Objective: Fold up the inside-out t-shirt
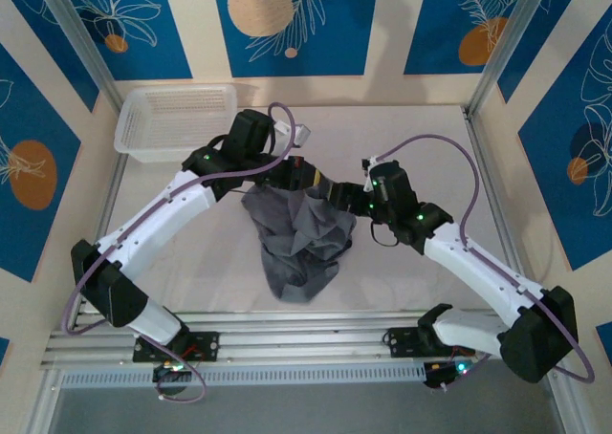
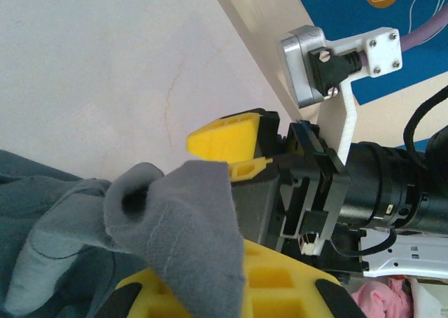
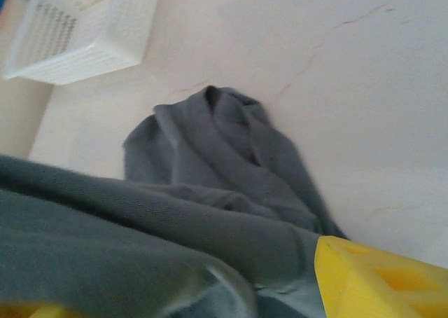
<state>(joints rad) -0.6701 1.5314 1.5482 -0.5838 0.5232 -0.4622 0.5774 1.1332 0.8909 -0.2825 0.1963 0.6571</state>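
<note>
From above we judge no fold made yet, the inside-out t-shirt hanging as a crumpled dark-grey bunch over the middle of the table; at the left wrist the left gripper clamps a fabric edge; at the right wrist the right gripper stands parted, cloth draped loosely between.

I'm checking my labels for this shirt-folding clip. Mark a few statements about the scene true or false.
1. The dark slate-grey fabric t-shirt lies spread flat on the pale table. False: it is bunched up in the middle.
2. The white perforated plastic basket stands at the table's far left corner. True.
3. The left gripper is shut on a fold of the t-shirt. True.
4. The t-shirt sits inside the basket. False: it lies apart from it.
</note>
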